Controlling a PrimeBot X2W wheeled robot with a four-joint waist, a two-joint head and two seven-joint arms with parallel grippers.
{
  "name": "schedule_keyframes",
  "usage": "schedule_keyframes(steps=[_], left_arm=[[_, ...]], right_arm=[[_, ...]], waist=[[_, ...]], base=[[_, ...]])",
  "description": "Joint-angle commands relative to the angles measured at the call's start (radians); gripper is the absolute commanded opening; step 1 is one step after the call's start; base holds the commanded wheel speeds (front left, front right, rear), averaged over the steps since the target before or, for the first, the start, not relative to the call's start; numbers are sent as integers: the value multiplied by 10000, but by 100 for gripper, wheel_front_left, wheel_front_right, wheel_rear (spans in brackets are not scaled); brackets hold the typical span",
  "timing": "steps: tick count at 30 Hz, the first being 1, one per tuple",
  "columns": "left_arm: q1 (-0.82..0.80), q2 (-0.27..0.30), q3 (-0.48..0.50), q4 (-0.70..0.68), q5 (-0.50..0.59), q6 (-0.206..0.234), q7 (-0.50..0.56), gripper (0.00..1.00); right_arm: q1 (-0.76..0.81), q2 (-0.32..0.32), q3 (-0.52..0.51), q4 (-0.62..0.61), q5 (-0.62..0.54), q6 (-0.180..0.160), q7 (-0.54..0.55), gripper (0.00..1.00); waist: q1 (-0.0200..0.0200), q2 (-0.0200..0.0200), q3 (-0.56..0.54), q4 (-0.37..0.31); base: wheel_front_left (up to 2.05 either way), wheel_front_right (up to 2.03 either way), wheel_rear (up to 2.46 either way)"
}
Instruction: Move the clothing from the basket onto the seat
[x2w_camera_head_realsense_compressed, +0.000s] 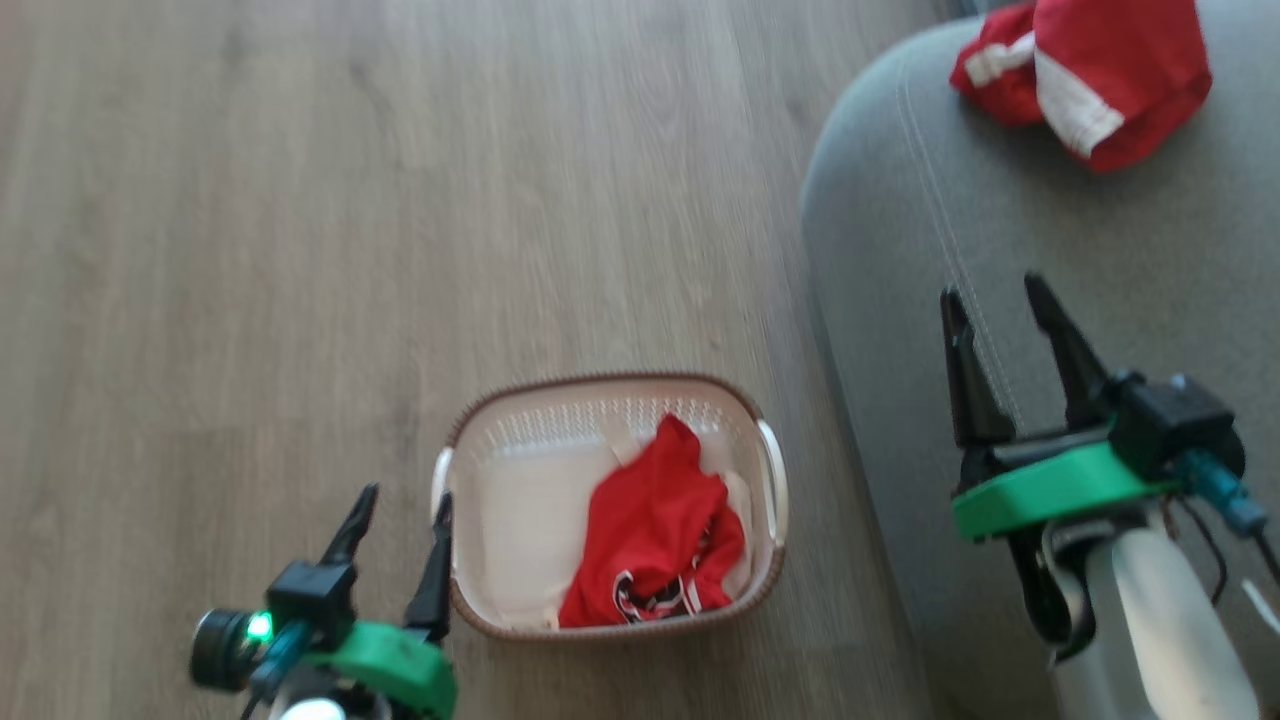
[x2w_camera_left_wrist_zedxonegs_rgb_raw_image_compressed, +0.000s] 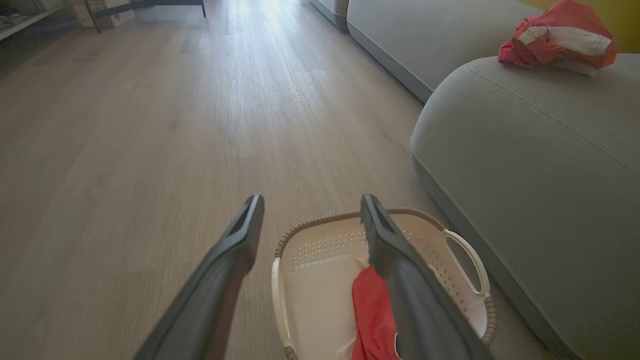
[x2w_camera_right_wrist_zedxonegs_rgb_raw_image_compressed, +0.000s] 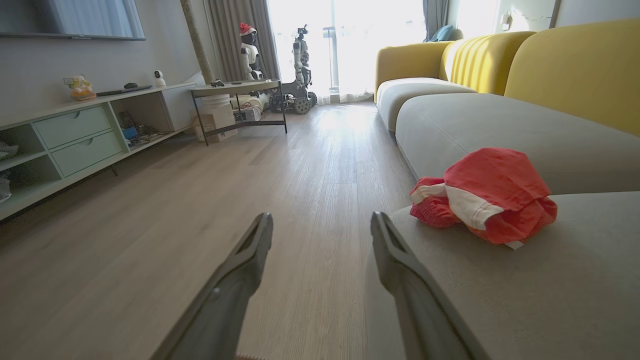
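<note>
The cream basket (x2w_camera_head_realsense_compressed: 470, 470) with a brown rim stands on the wood floor beside the grey seat (x2w_camera_head_realsense_compressed: 1120, 250). A red jersey (x2w_camera_head_realsense_compressed: 650, 535) with striped hem lies crumpled in the basket's right half. A second red garment with white trim (x2w_camera_head_realsense_compressed: 1090, 70) lies bunched on the seat's far end, also in the right wrist view (x2w_camera_right_wrist_zedxonegs_rgb_raw_image_compressed: 487, 195) and left wrist view (x2w_camera_left_wrist_zedxonegs_rgb_raw_image_compressed: 557, 37). My left gripper (x2w_camera_head_realsense_compressed: 400, 505) hangs open just left of the basket's rim, nothing between its fingers. My right gripper (x2w_camera_head_realsense_compressed: 995, 295) is open and empty above the seat's near edge.
More grey cushions and yellow backrests (x2w_camera_right_wrist_zedxonegs_rgb_raw_image_compressed: 575, 70) run along the right. A low media cabinet (x2w_camera_right_wrist_zedxonegs_rgb_raw_image_compressed: 75, 135), a side table (x2w_camera_right_wrist_zedxonegs_rgb_raw_image_compressed: 240, 90) and other robots (x2w_camera_right_wrist_zedxonegs_rgb_raw_image_compressed: 300, 65) stand at the room's far side. Wood floor (x2w_camera_head_realsense_compressed: 350, 200) stretches left of the basket.
</note>
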Motion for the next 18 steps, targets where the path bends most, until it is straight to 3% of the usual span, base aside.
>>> schedule_keyframes(steps=[1,12,18], left_arm=[[-689,-22,68,146,171,-210,43,100],[-3007,-729,-1078,2981,641,-1283,379,100],[-4440,-885,-1380,4679,875,-1638,584,100]], right_arm=[[-630,28,196,-417,-22,71,-193,100],[-2139,28,211,-964,32,71,-549,100],[-2882,28,325,-1476,380,71,-616,100]], waist=[[0,0,1009,-551],[0,0,3251,-1596],[0,0,4669,-2182]], base=[[0,0,0],[0,0,0],[0,0,0]])
